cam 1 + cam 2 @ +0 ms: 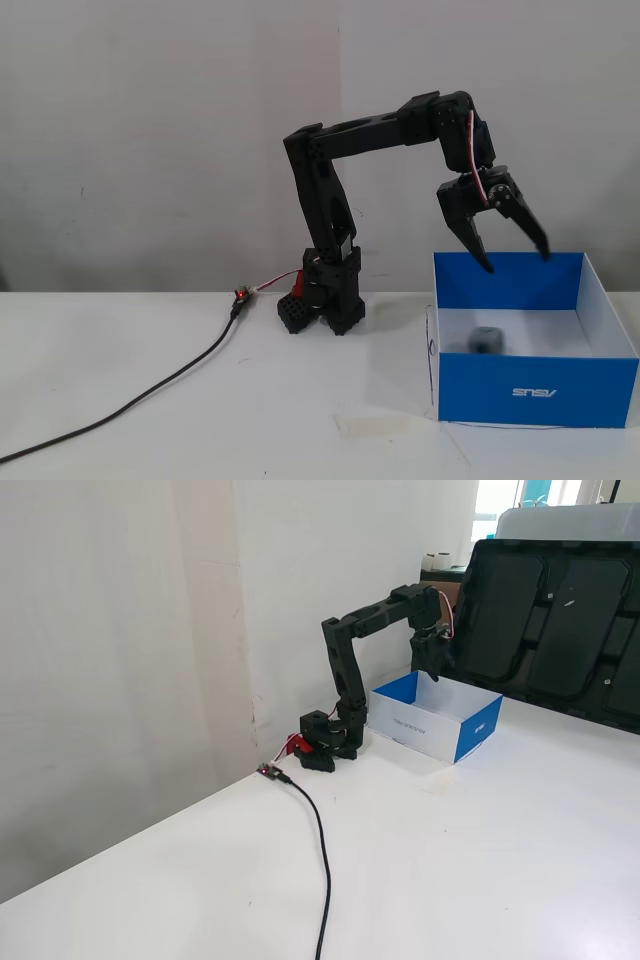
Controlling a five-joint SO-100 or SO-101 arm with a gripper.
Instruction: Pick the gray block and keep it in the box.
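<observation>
The box (535, 392) is serving as the landmark throughout: a shallow, open-topped blue carton with a white floor, sitting on the white table (200, 400) to the right of the arm's base (330, 295) in a fixed view. The arm (380, 135) is reaching out from that base and arching over the box's back wall, so the gripper (517, 262) is hanging above the rear half of the box, fingers pointing down and splayed wide apart, gripping nothing. The gray block (487, 340) is lying on the box floor, toward the front-left part of the interior, below the gripper and offset to the left of and nearer the camera than the fingertips; it is appearing blurred, so its face marks cannot be read and no long axis can be judged on so cube-like a shape. Judging from this layout, the block is already inside the box and the placing step is looking complete, with only a retreat of the arm remaining. In another fixed view the gripper (428, 670) is showing above the box (436, 718), and the block is hidden by the walls. On writing: white lettering on the box front is reading as "ASUS" printed upside down. A black cable (150, 390) is trailing left of the box, past the base.
</observation>
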